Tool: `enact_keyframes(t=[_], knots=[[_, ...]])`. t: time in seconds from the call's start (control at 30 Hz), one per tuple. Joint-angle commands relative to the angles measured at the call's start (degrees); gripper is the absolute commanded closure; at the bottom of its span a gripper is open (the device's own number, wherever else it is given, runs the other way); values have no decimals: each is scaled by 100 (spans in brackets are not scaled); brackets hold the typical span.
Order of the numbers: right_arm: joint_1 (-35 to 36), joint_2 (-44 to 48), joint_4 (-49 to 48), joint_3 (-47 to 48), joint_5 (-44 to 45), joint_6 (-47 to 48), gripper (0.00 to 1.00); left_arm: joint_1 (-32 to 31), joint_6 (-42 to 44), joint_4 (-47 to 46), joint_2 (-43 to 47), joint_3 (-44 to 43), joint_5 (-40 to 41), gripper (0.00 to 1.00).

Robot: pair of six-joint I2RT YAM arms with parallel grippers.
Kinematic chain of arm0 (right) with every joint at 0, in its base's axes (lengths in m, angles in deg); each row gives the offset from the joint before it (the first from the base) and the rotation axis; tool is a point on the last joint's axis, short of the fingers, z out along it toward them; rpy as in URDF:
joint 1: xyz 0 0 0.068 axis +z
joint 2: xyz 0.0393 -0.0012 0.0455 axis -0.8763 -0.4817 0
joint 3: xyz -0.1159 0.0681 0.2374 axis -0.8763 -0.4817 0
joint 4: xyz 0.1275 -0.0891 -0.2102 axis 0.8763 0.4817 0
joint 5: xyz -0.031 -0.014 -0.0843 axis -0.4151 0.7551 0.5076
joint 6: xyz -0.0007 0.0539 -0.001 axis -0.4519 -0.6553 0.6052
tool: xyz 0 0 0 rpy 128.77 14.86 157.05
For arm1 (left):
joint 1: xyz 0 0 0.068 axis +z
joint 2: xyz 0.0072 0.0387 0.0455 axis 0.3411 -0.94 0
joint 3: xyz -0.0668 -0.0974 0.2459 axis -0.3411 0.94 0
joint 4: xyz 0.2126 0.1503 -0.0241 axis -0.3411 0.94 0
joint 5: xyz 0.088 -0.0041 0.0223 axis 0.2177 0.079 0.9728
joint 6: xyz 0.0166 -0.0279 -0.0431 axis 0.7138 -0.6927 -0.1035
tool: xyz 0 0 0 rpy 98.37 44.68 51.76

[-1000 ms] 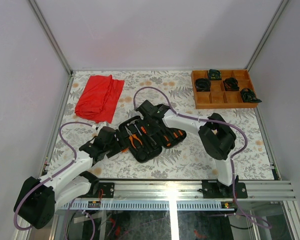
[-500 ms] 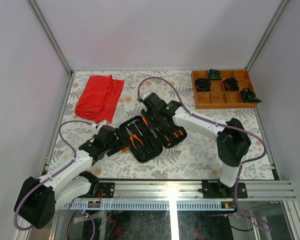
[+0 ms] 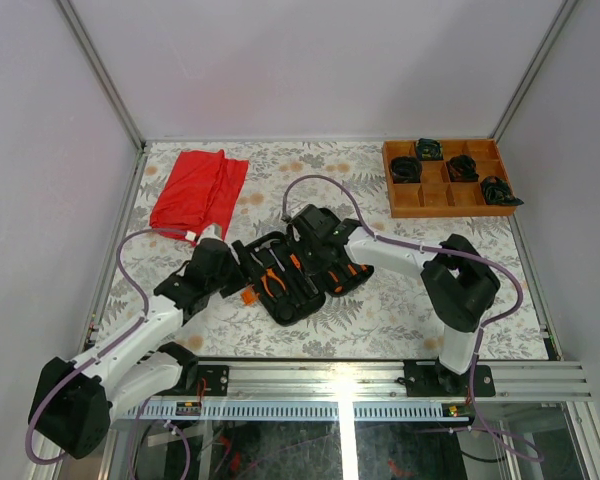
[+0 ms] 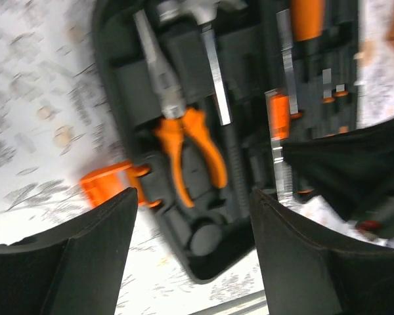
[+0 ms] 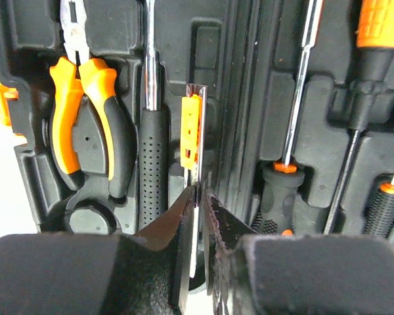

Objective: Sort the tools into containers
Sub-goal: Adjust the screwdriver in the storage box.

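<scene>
From above, showed the open black tool case [image 3: 290, 278] mid-table, left gripper [image 3: 228, 272] at its left end, right gripper [image 3: 308, 248] over its middle. From the left wrist, revealed spread fingers [image 4: 98, 249] flanking the slotted pliers [image 4: 184, 144]. Only from the right wrist, caught fingertips [image 5: 177, 216] pinched on a thin silver-and-orange tool [image 5: 192, 128] beside the hammer handle [image 5: 152, 164].
</scene>
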State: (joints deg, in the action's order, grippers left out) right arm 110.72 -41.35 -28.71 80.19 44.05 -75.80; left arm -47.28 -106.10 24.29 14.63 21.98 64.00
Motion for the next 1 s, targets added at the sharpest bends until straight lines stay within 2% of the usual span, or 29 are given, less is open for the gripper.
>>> enact_keyframes(t=[0.0,0.13,0.33,0.63,0.8,0.97], knots=[[-103,366,-661,-219,-349,-231,84,26,-9,-1142,-49,-405,-424,32],[-184,248,-766,-246,-457,-206,85,26,-150,-1803,-524,-399,-479,32],[-276,-29,-831,-143,-597,-150,86,31,-318,-2182,-1518,-505,-627,36],[-285,-435,-582,155,-517,50,86,28,-372,-2266,-1911,-730,-612,50],[-287,-472,-506,184,-267,61,78,21,-395,-2360,-2224,-912,-719,58],[-285,-494,-488,169,-266,52,86,26,-501,-2522,-2562,-1041,-875,72]])
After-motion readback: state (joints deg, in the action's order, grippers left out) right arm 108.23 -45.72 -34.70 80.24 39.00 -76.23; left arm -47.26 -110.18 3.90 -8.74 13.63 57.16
